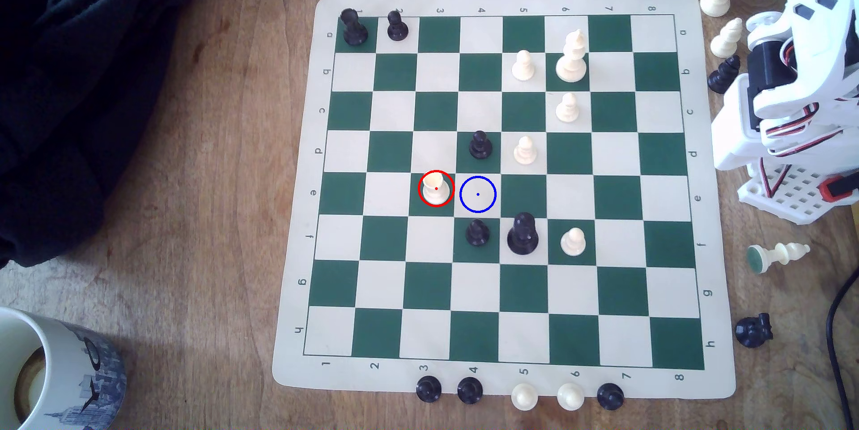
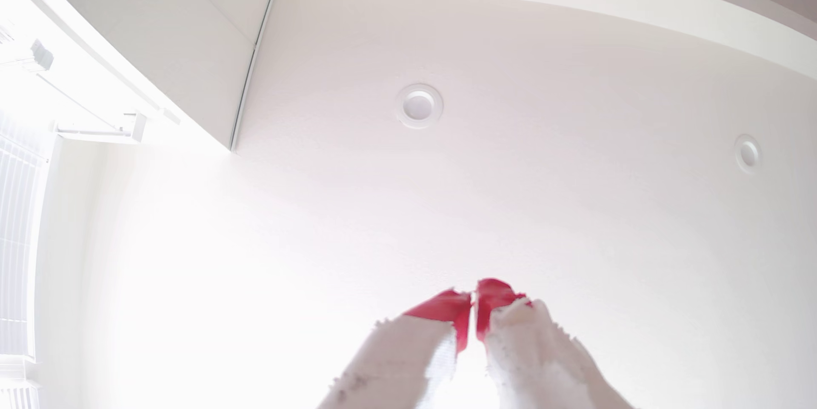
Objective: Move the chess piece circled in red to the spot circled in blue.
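Cream rook-like piece (image 1: 436, 189) upright on green square in red ring; blue-ringed cream square (image 1: 478, 194) adjoining at its 3 o'clock, bare. Black pawn (image 1: 477, 232) at target's 6 o'clock: keep your carry short. Arm (image 1: 790, 86) folded off board; pincer (image 2: 474, 303) aimed at ceiling, red tips nearly together, holding nothing.

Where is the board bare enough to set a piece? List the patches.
Rows g and h are bare, as are columns 7 and 8. The blue-ringed square is free but crowded: cream rook beside it, a black pawn above, another below.
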